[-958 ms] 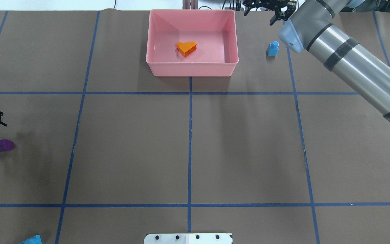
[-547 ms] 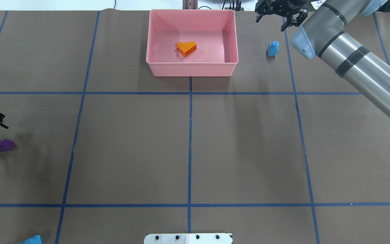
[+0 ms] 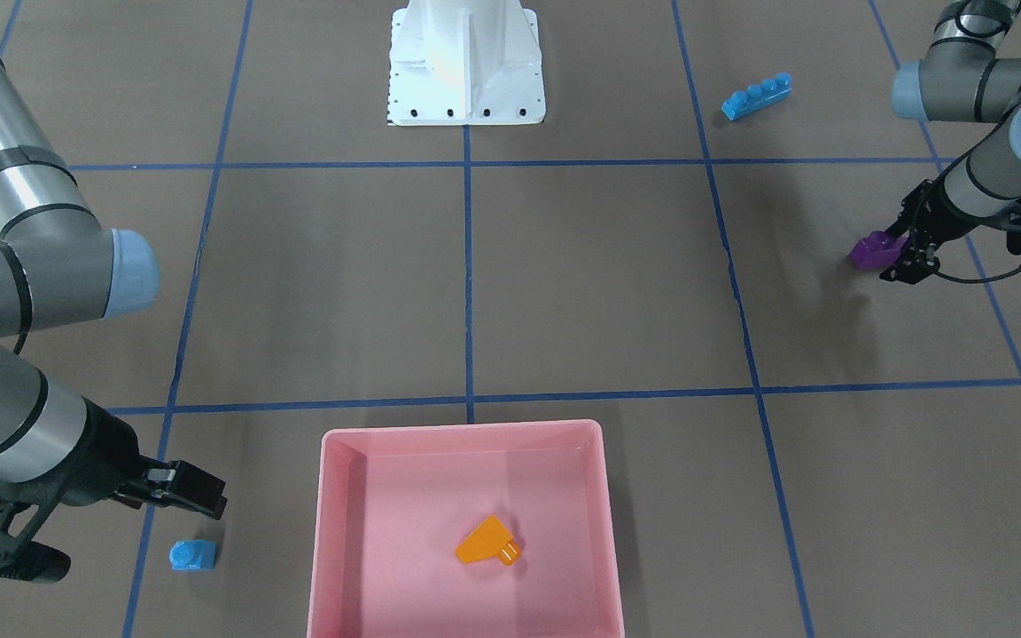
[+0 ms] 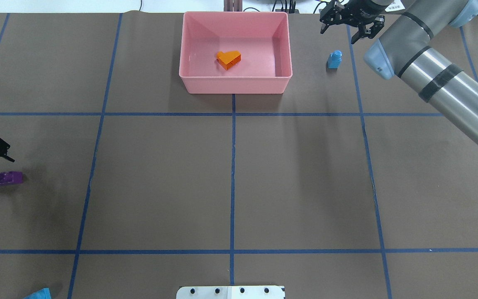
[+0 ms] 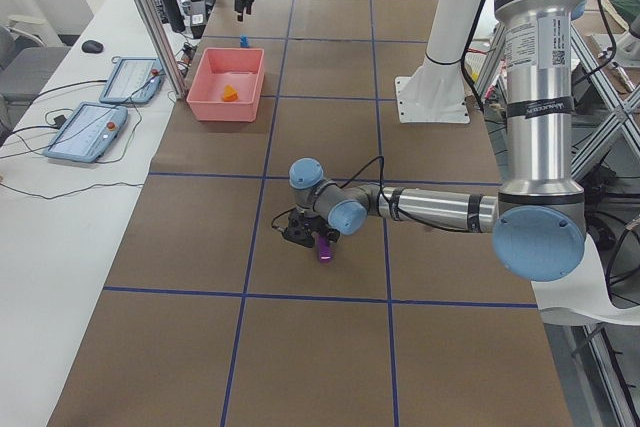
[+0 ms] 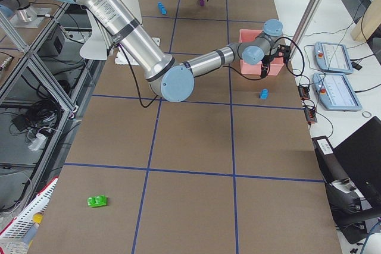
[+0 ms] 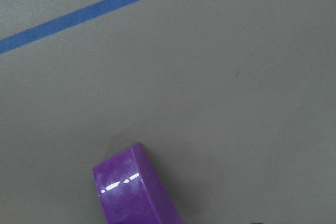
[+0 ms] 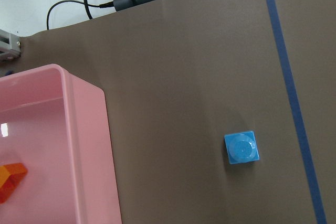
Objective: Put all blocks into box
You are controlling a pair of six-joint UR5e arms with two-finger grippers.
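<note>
Table (image 4: 160,178), brown, gridded with blue tape.
- Pink box (image 4: 235,85): middle of the far edge. Holds the orange sloped block (image 4: 229,59) (lying near the floor's centre).
- Tiny blue one-stud block (image 4: 334,60): upright on the table, right of the box, apart from it.
- Right gripper (image 4: 342,33): jaws spread wide, empty, above the table, about over the tiny blue block.
- Purple sloped block (image 4: 3,178): at the left edge, against the left gripper (image 3: 899,264); whether the jaws clamp it cannot be told.
- Long blue four-stud block (image 3: 756,97): toward the robot-side left corner.
- Green two-stud block (image 6: 97,200): toward the robot-side right corner.
</note>
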